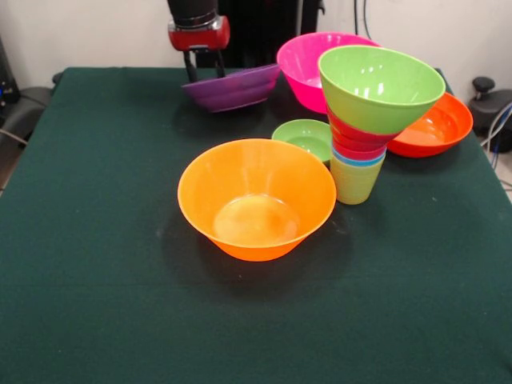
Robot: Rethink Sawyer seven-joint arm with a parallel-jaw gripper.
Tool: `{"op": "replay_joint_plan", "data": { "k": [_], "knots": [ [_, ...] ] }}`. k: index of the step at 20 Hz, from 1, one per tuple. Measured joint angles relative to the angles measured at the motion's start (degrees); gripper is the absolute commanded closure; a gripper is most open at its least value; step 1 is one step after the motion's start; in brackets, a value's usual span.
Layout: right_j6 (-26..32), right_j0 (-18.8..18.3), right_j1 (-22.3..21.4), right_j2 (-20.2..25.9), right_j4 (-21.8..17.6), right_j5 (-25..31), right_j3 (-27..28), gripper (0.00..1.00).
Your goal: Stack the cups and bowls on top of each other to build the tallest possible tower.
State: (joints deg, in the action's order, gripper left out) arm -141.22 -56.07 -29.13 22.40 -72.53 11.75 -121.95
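Black gripper (206,70) fingers hang open at the rim of the glossy purple plastic bowl (232,87), which sits tilted at the far side of the dark green cloth table (96,264). Big pink bowl (308,64) just beside it. Tower (370,120) right of centre: yellow-green tumbler (354,181) at base, lime green bowl (381,86) on top. Large orange bowl (256,198) at centre, small green bowl (305,138) behind it, red-orange bowl (436,126) far right. White wall (80,32) behind.
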Motion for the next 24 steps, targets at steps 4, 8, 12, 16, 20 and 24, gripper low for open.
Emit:
{"op": "replay_joint_plan", "data": {
  "k": [4,8,12,16,20,24],
  "knots": [
    [0.0,-2.6,-0.4,0.8,1.5,0.1,0.0,0.00],
    [0.0,-4.0,-0.8,1.3,2.4,0.5,0.0,0.00],
    [0.1,-4.8,-1.2,2.4,3.1,1.5,0.0,0.00],
    [0.1,-5.0,-1.2,3.6,4.3,2.7,0.0,0.00],
    [0.1,-5.0,-0.9,4.8,4.9,4.5,0.1,0.00],
    [0.1,-4.6,-0.1,5.3,4.9,4.8,0.4,0.00]
  ]
}}
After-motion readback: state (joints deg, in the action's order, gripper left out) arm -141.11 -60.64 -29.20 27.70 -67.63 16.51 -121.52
